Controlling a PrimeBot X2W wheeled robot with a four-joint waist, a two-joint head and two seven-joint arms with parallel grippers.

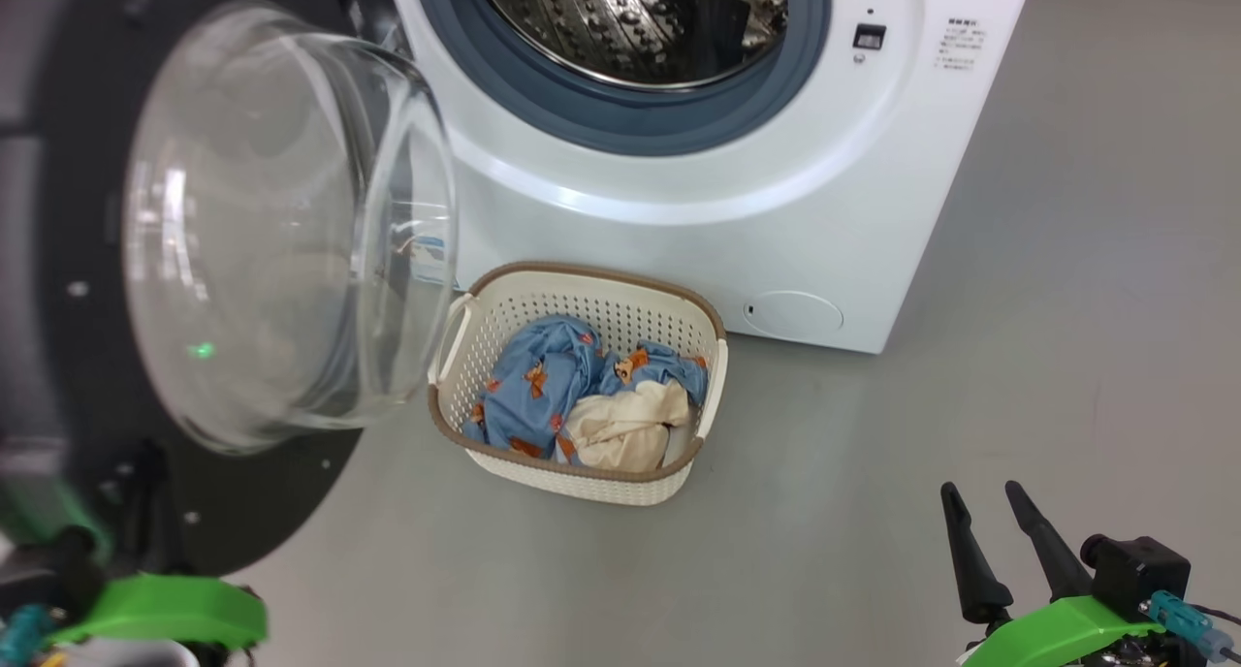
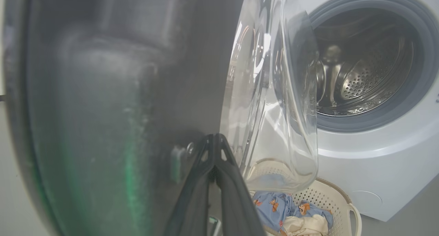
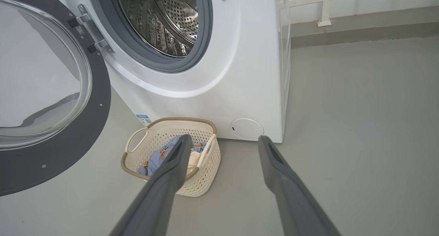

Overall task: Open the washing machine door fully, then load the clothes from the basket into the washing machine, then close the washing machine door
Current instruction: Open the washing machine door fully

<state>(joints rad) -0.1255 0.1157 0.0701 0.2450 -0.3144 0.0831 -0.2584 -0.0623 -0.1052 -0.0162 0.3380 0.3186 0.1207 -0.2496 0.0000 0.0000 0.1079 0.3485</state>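
Left wrist view, left gripper (image 2: pixel 215 137) pressed together by washing machine door (image 2: pixel 103 92), right gripper (image 3: pixel 223 138) spread

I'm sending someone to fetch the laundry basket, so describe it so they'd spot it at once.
Find the big white front-loading washing machine with its round door swung open. On the grey floor right in front of it, beside that door, sits the basket. It is small, cream and perforated with a brown woven-look rim, holding the clothes, blue cartoon print and cream.
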